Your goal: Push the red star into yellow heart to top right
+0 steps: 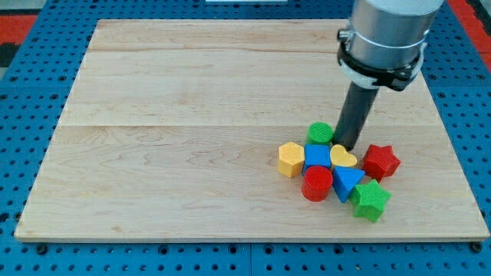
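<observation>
The red star (pixel 381 162) lies on the wooden board (pixel 192 138) at the right end of a tight cluster of blocks, low on the view's right. The yellow heart (pixel 343 157) lies just left of it, with a small gap between them. My tip (pixel 349 147) rests just above the yellow heart, to the upper left of the red star and right of the green cylinder (pixel 320 133).
The cluster also holds a yellow hexagon (pixel 291 159), a blue cube (pixel 317 157), a red cylinder (pixel 317 183), a blue triangle (pixel 347 182) and a green star (pixel 370 200). The board's right edge lies near the red star.
</observation>
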Robot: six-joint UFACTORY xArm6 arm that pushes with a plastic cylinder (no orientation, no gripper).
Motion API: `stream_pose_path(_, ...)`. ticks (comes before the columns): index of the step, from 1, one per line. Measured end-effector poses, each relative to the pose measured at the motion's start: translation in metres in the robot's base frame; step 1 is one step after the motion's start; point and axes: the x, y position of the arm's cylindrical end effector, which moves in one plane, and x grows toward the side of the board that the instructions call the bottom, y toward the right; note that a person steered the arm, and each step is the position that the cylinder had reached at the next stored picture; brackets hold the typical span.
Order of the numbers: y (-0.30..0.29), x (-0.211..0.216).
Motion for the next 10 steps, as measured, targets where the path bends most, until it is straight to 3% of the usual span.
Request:
stream_pose_path(3,0.009,-0.039)
stream_pose_path(4,0.051,-0.032)
stream_pose_path(5,0.134,-0.016)
stream_pose_path(6,0.162,0.023)
stream_pose_path(7,0.086,0.052)
stream_pose_path(8,0.062,0.037)
stream_pose_path(10,0.103,-0.008)
